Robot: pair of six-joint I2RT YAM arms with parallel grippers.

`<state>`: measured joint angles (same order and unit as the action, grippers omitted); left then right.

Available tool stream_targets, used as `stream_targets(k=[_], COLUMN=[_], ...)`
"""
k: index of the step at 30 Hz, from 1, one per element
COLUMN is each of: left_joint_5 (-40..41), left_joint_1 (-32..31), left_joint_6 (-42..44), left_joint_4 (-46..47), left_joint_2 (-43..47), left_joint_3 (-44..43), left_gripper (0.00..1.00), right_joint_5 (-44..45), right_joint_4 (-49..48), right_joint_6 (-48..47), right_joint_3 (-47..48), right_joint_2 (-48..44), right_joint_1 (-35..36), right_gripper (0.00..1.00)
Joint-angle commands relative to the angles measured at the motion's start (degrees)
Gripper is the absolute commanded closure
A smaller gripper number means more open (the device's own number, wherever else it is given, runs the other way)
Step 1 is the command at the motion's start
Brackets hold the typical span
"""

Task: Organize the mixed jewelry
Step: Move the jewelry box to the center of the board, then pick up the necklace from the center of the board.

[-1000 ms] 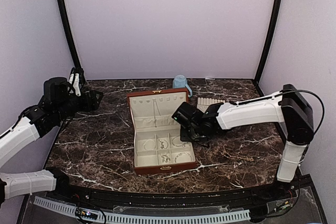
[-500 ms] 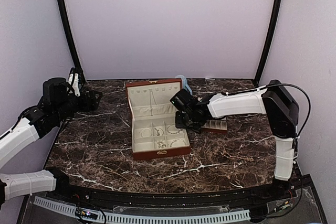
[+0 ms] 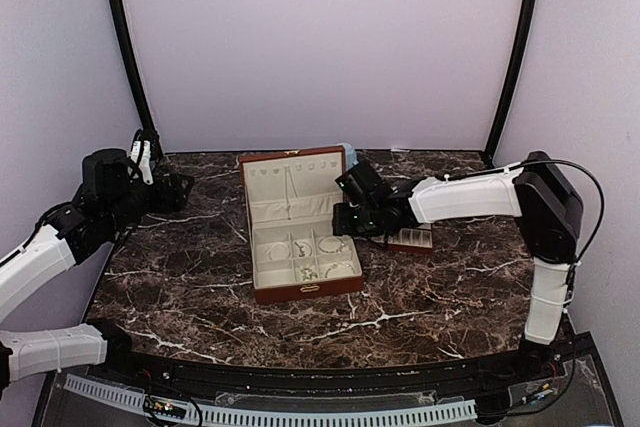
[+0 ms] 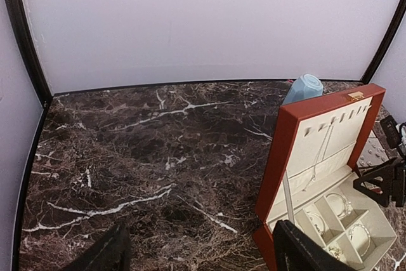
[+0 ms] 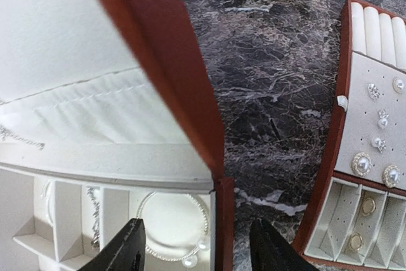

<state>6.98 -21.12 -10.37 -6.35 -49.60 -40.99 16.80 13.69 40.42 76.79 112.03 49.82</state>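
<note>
We see a dark veined marble table (image 3: 190, 267), lilac walls (image 3: 320, 37), and open marble left of the reddish-brown cream-lined box (image 3: 305, 293) holding silvery jewelry specks (image 3: 308, 272). Both agape, empty: left gripper (image 4: 200, 255) there, right gripper (image 5: 200, 249) over the box's right wall.

Soft, even light filled the scene. Shadows on the dark marble table (image 3: 190, 267) were faint. The top view looked slightly soft, the wrist views sharper.

A dark brown marble table (image 3: 180, 272) with white veins stands in a booth of plain, pale lilac walls (image 3: 320, 47). Curved black posts (image 3: 124, 47) rise at the two rear corners. The light is soft and even. A pale slotted strip (image 3: 300, 416), perhaps a cable duct, lines the near edge.
</note>
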Motion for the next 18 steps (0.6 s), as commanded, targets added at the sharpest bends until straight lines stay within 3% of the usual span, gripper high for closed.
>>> stream_targets(k=[1,6,9,18], left_joint_5=[0.9,1.22,1.47,1.67], left_joint_1=[0.29,0.29,0.29,0.29], left_joint_6=[1.54,2.2,2.59,3.07], left_joint_4=[1.6,1.57,1.29,1.59], left_joint_2=[0.03,0.07,0.26,0.5], left_joint_3=[0.98,1.09,1.09,1.39], left_gripper=[0.2,0.2,0.18,0.16], right_joint_5=[-5.23,-14.53,-17.79,-5.63], right_joint_4=[-5.51,-8.59,-10.88,7.34], right_joint_6=[-2.37,-5.53,-4.94,2.37], right_joint_3=[-3.86,-11.15,-20.57,-36.82], right_joint_2=[-6.75,-15.76,-25.6,-41.14], right_joint_1=[-0.25,-0.25,-0.31,-1.03], right_gripper=[0.4,0.36,0.34,0.33])
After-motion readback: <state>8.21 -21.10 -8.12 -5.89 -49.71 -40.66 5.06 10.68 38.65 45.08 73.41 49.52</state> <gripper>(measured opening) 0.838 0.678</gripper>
